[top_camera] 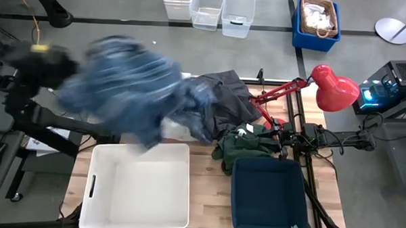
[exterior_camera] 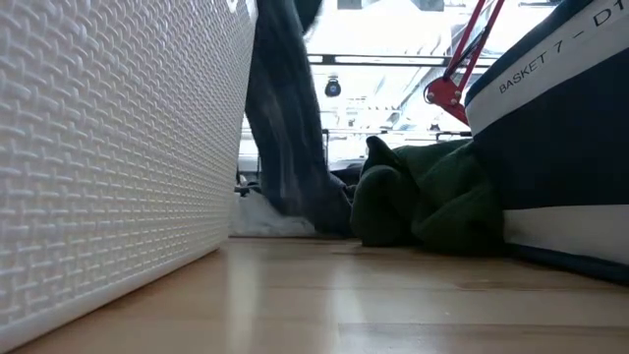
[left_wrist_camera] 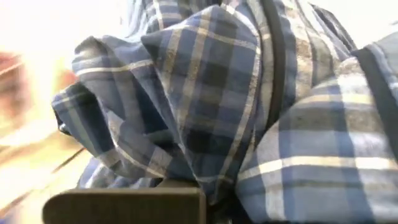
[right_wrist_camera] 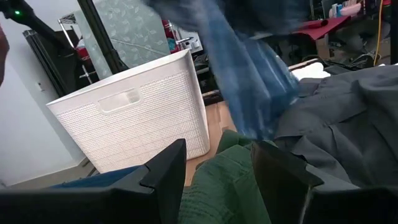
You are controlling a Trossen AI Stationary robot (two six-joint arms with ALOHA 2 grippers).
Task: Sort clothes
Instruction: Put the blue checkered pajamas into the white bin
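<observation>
The blue-and-white plaid shirt (top_camera: 126, 84) is raised over the table's far left, above the white basket (top_camera: 136, 186). It fills the left wrist view (left_wrist_camera: 205, 93). My left gripper (left_wrist_camera: 127, 205) is shut on it, mostly buried in cloth. The dark grey garment (top_camera: 224, 94) lies at the far middle. A white garment (top_camera: 177, 131) shows under the shirt. The dark green garment (top_camera: 246, 146) lies against the navy basket (top_camera: 268, 197). My right gripper (right_wrist_camera: 217, 171) is open, a finger on each side of the green cloth (right_wrist_camera: 217, 186). My left gripper is shut on the plaid shirt, but bunched folds (left_wrist_camera: 186, 168) lie over the fingers and hide which part it has. The shirt hangs slack below the gripper. Its lower end (exterior_camera: 295, 197) reaches down to the pile on the table. I cannot tell whether my right gripper touches the green garment.
A red lamp (top_camera: 332, 88) on a red arm stands at the far right, over my right arm. The white basket's wall (exterior_camera: 108, 147) and the navy basket (exterior_camera: 550, 128) flank the near table. Clear bins (top_camera: 220, 12) and a blue crate (top_camera: 316, 23) sit on the floor beyond.
</observation>
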